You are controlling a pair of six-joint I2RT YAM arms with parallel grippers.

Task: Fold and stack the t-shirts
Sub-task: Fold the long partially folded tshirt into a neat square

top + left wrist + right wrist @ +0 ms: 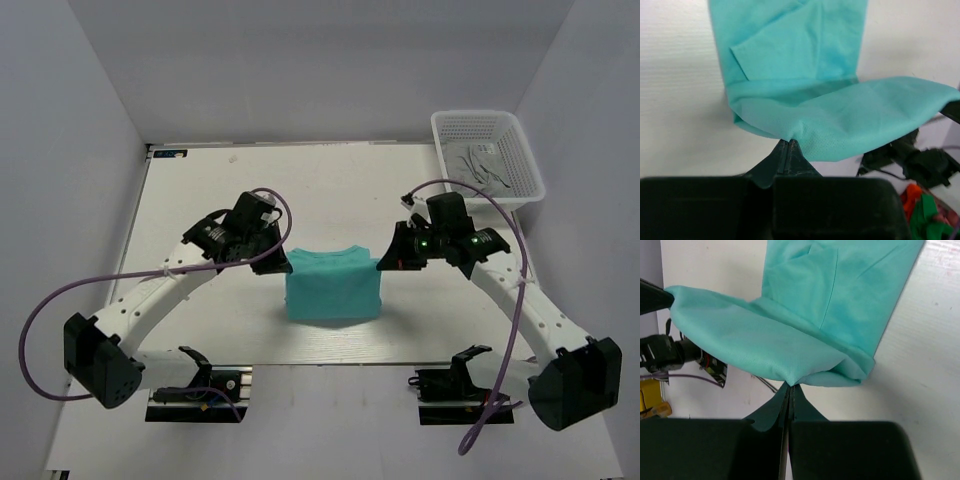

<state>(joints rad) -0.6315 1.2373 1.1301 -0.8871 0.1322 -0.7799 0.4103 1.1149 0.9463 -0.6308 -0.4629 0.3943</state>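
**Fold under way: one t-shirt held mid-fold, nothing stacked.**

The turquoise t-shirt [333,285] sits at the centre of the top view on the surface [200,190], its sides turned in to a narrow rectangle and its upper edge raised off the surface. The left fingers [789,155] are pinched tight on the upper-left corner of the cloth, and the right fingers [789,397] are likewise pinched on the upper-right corner. Judged: the crosswise fold is not yet laid down and stacking is not begun; no second shirt is visible. A white mesh basket [528,170] stands at upper right, well apart, holding thin grey items that cannot be identified. Nothing is seen obstructing the fold.
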